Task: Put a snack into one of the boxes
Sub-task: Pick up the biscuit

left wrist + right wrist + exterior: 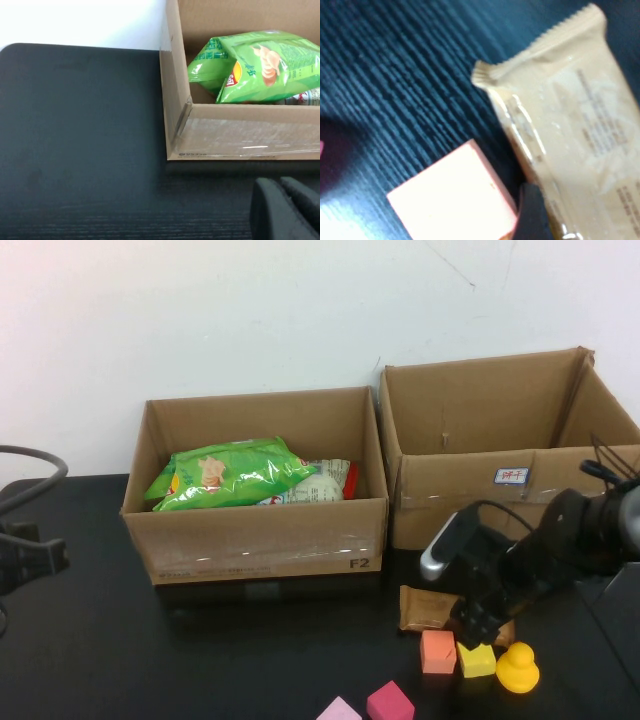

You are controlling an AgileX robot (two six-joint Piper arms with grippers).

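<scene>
So we're still early on: the brown snack packet (428,606) is lying flat on the black counter (200,660) near its right front corner, just in front of the right box (500,480), not in either box yet. Our right gripper (480,628) sits low right at the packet by the orange block (438,651) (can't tell if its jaws have closed on anything). The left gripper (285,210) hangs at the left edge, jaws shut on nothing, and the left box (255,540) already holds a green chip bag (228,472).
</scene>
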